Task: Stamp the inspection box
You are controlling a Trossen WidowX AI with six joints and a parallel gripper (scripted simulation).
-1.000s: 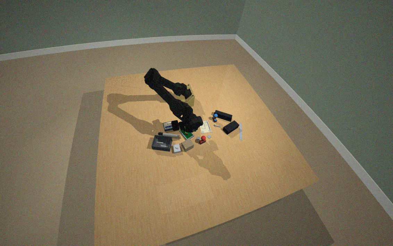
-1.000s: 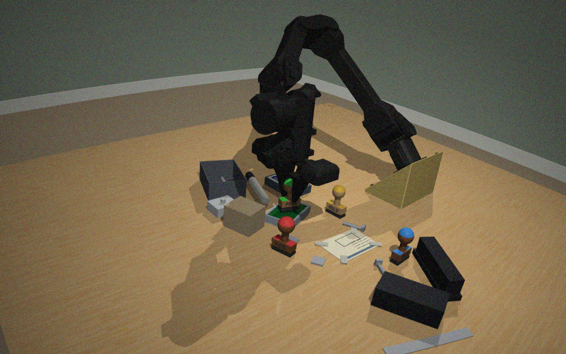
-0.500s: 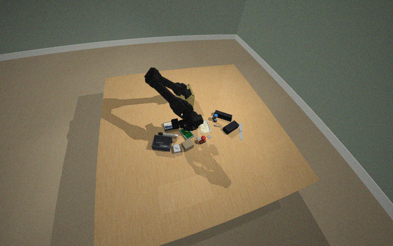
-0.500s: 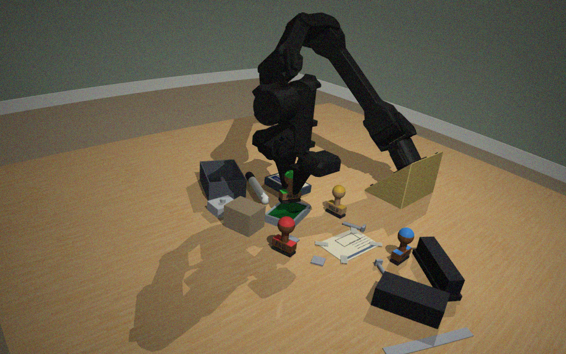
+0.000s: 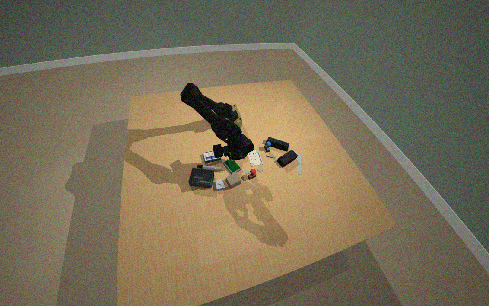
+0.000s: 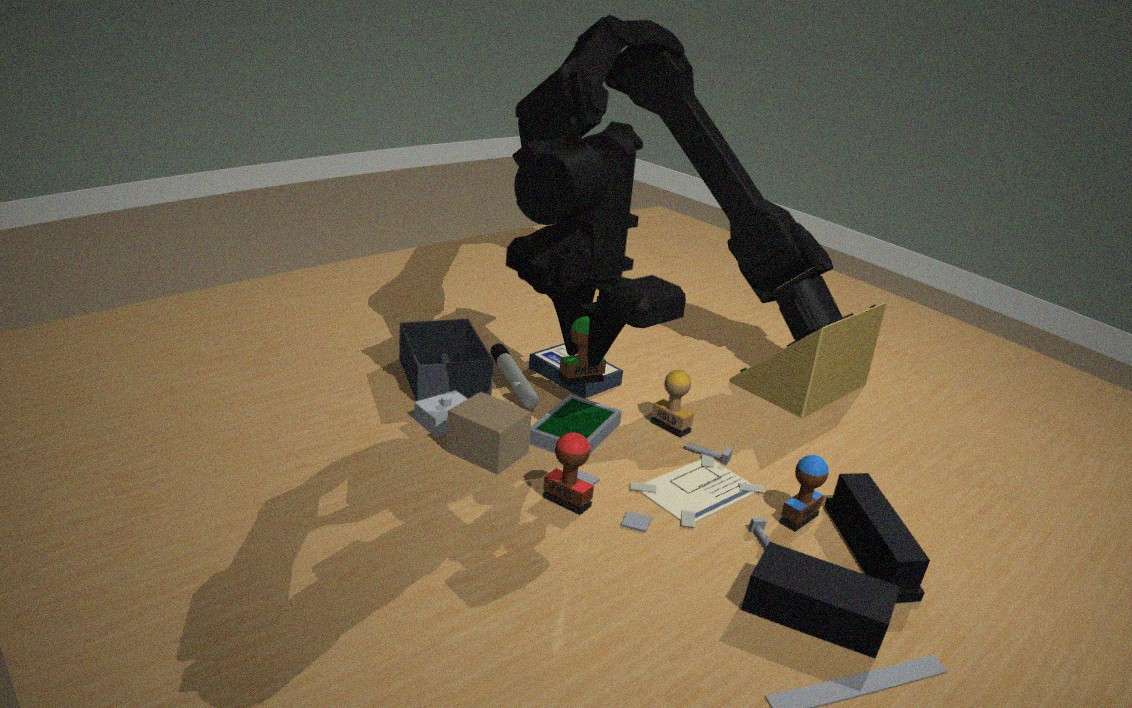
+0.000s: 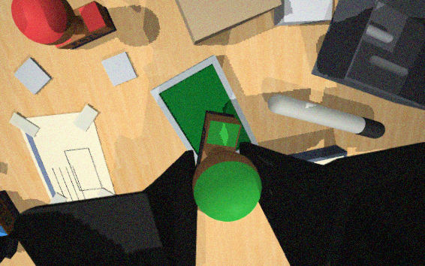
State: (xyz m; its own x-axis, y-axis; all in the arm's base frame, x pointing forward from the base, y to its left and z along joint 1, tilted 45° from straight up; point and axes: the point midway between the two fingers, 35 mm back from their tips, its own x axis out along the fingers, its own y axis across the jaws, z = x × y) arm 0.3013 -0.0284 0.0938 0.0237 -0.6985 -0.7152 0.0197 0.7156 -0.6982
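My gripper (image 6: 586,354) (image 7: 217,153) is shut on the green-topped PASS stamp (image 6: 581,330) (image 7: 227,191). It holds the stamp upright above the green ink pad (image 5: 231,166) (image 6: 567,426) (image 7: 188,75), with a gap visible in the exterior view. The stamp's lower face is hidden. The cream card (image 5: 256,160) (image 6: 677,501) (image 7: 56,131) lies beside the pad, held at its corners by small pale tabs. Its outlined inspection box (image 7: 76,149) shows no print inside.
A red stamp (image 5: 252,173) (image 6: 570,471), a yellow HOLD stamp (image 6: 675,400) and a blue stamp (image 6: 808,492) stand around the card. A tan block (image 6: 488,429), marker (image 6: 515,379) and dark bin (image 6: 454,375) are left of the pad. Two black blocks (image 6: 818,596) (image 6: 876,530) lie right.
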